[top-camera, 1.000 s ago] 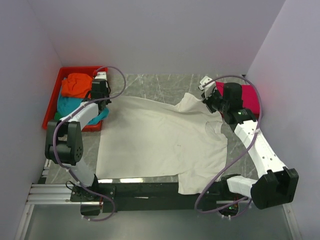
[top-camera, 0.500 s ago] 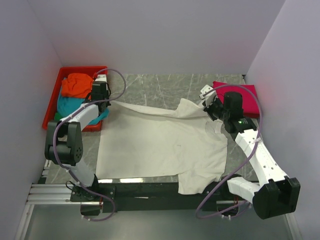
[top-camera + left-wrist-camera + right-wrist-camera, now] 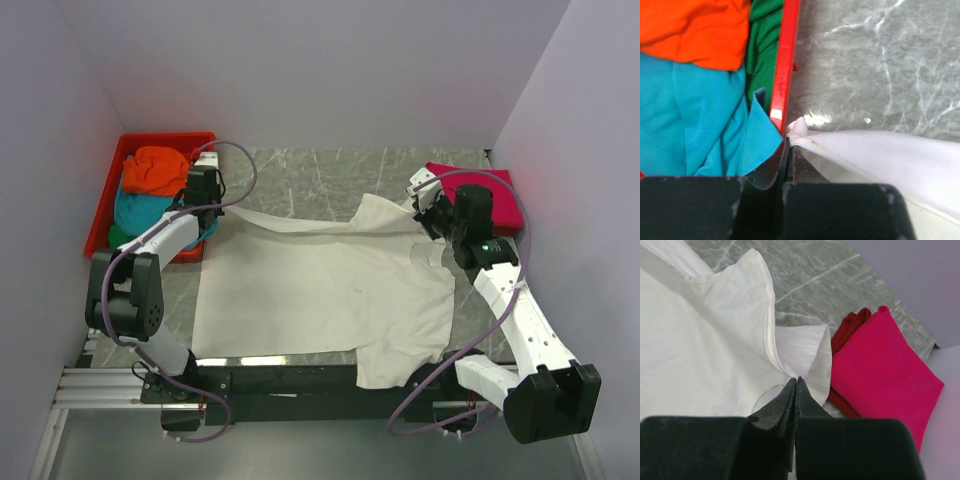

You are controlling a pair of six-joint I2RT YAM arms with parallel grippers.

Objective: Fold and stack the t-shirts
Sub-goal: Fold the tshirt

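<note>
You were in the first fold of the cream-white t-shirt (image 3: 320, 290), the largest thing there. It was thin, limp cloth spread over the grey marbled surface (image 3: 300, 175), its near part flat and its far edge raised in a sagging ridge. Beside the shirt's far-left corner stood the red plastic tray (image 3: 160, 138), hard-rimmed, holding a crumpled orange t-shirt (image 3: 155, 168) and a teal t-shirt (image 3: 135, 210), with green cloth (image 3: 762, 50) against the rim. Off the shirt's far-right corner lay a magenta-pink t-shirt (image 3: 500, 195), folded square on a darker red t-shirt (image 3: 850, 325). Your left gripper (image 3: 789, 142) was pinched tight on a small nub of the shirt's far-left corner. Your right gripper (image 3: 796, 382) was closed just as tight on a gathered crease at its far-right edge. I judged that the next move called for carrying both corners toward the shirt's near hem at matching height and pace, since cloth this slack would likely droop and wrinkle in the middle.
</note>
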